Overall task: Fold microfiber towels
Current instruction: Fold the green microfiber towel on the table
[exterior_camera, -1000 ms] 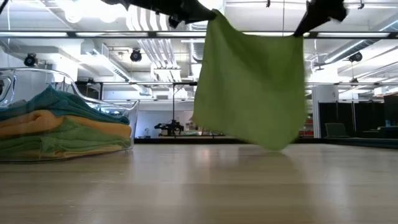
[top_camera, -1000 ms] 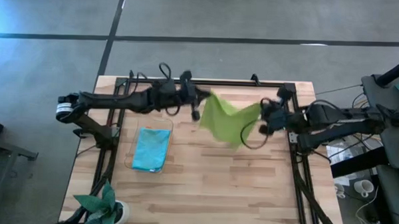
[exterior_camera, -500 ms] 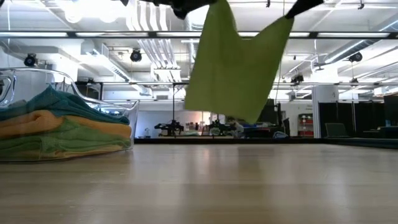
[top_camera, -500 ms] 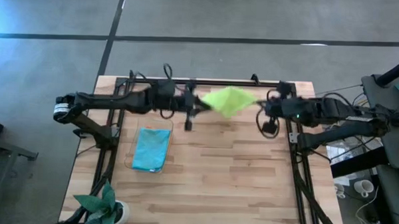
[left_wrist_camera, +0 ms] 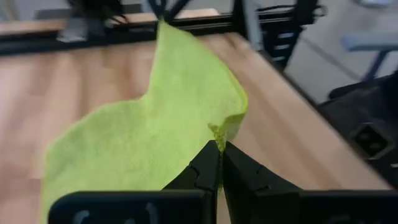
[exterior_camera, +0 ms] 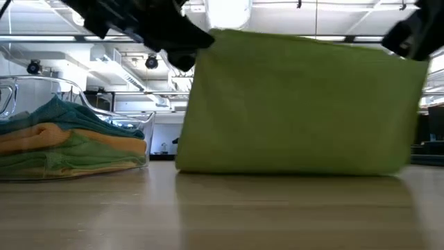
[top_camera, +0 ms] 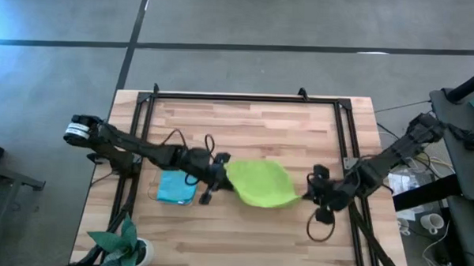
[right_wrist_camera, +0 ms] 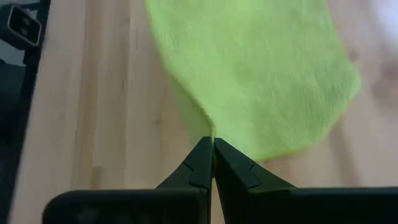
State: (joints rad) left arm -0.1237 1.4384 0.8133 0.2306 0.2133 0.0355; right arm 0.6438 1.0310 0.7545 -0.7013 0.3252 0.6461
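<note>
A lime green microfiber towel point(top_camera: 260, 183) hangs spread wide between my two grippers, low over the middle of the table. In the low view its bottom edge point(exterior_camera: 291, 171) reaches down to about the tabletop. My left gripper point(top_camera: 220, 170) is shut on its left top corner. My right gripper point(top_camera: 312, 191) is shut on its right top corner. Several folded towels point(exterior_camera: 66, 142) lie stacked in a clear bin point(top_camera: 177, 185) at the left, a light blue one on top. My left gripper pinches the towel's top left corner point(left_wrist_camera: 217, 127) between its two fingertips, coming from the table's left and slanting a little downward. The cloth hangs below and sags away toward the other gripper. My right gripper pinches the top right corner point(right_wrist_camera: 210, 127) between its two fingertips, slanting down from the table's right. The top edge point(exterior_camera: 312, 40) runs fairly straight between the two holds.
A potted plant with pointed leaves point(top_camera: 122, 243) stands at the near left corner. A black metal frame point(top_camera: 246, 98) runs round the table's far and side edges. Bare wood point(top_camera: 249, 236) lies on the near side of the towel.
Both grippers have come down and toward the table's near edge with the towel, moving farther apart. The towel, first hanging high and then swung up bunched between them, now hangs stretched wide with its bottom edge down by the tabletop.
</note>
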